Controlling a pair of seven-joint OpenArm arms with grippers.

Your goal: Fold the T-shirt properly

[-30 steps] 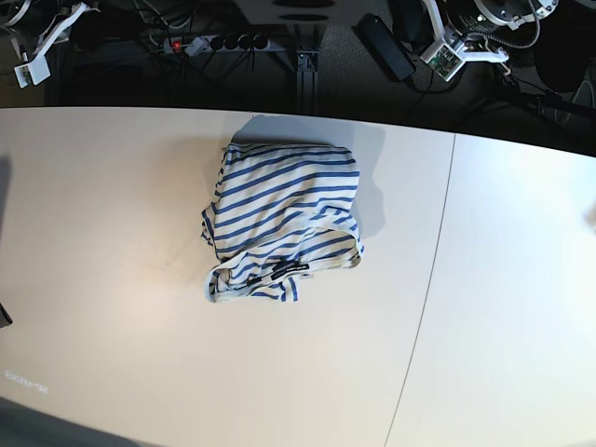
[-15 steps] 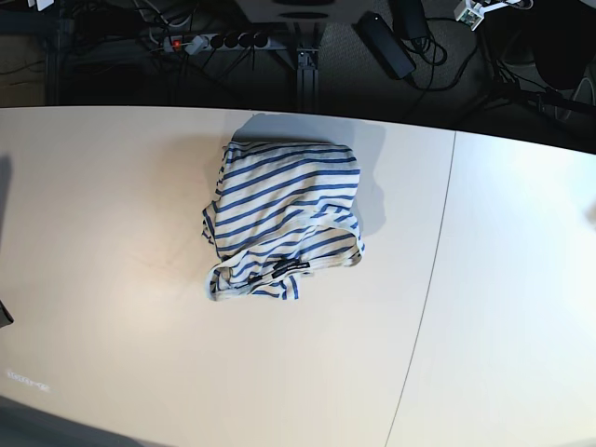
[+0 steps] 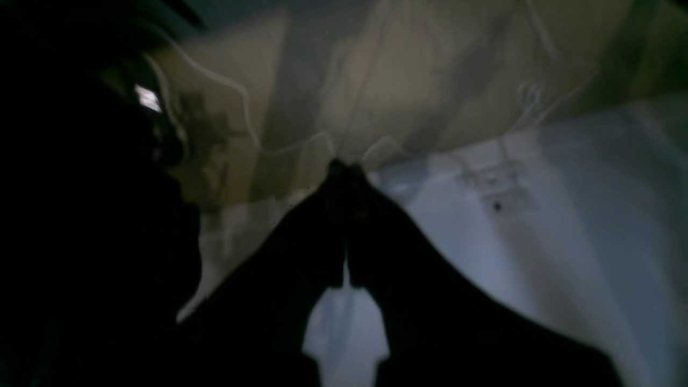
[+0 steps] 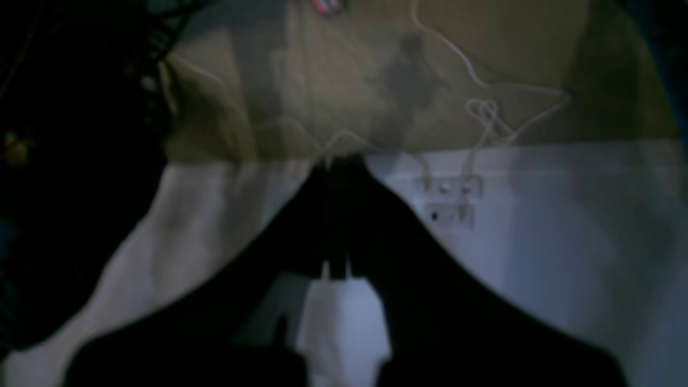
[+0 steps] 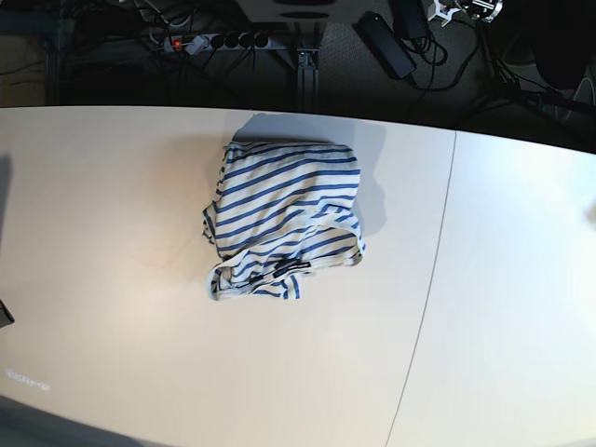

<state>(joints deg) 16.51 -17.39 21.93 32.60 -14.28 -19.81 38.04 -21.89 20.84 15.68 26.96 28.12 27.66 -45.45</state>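
The T-shirt (image 5: 279, 222), cream-white with blue stripes, lies in a loosely folded bundle on the table (image 5: 112, 233), a little behind its middle. A small dark label (image 5: 291, 267) shows near its front edge. Neither gripper appears in the base view; only a white piece of an arm (image 5: 468, 9) pokes in at the top right edge. In the left wrist view my left gripper (image 3: 344, 174) is a dark silhouette, its fingers pressed together with nothing between them. My right gripper (image 4: 338, 164) looks the same in the right wrist view, shut and empty. Both wrist views miss the shirt.
A thin seam (image 5: 424, 307) runs across the table to the right of the shirt. Behind the table are a power strip (image 5: 209, 42), a black adapter (image 5: 385, 45) and cables. Both wrist views face a wall with sockets (image 4: 449, 199) and loose white cables (image 3: 252, 129).
The white arm parts along the top edge of the base view have drawn back, the left one out of the picture and the right one almost. The T-shirt has stayed where it was.
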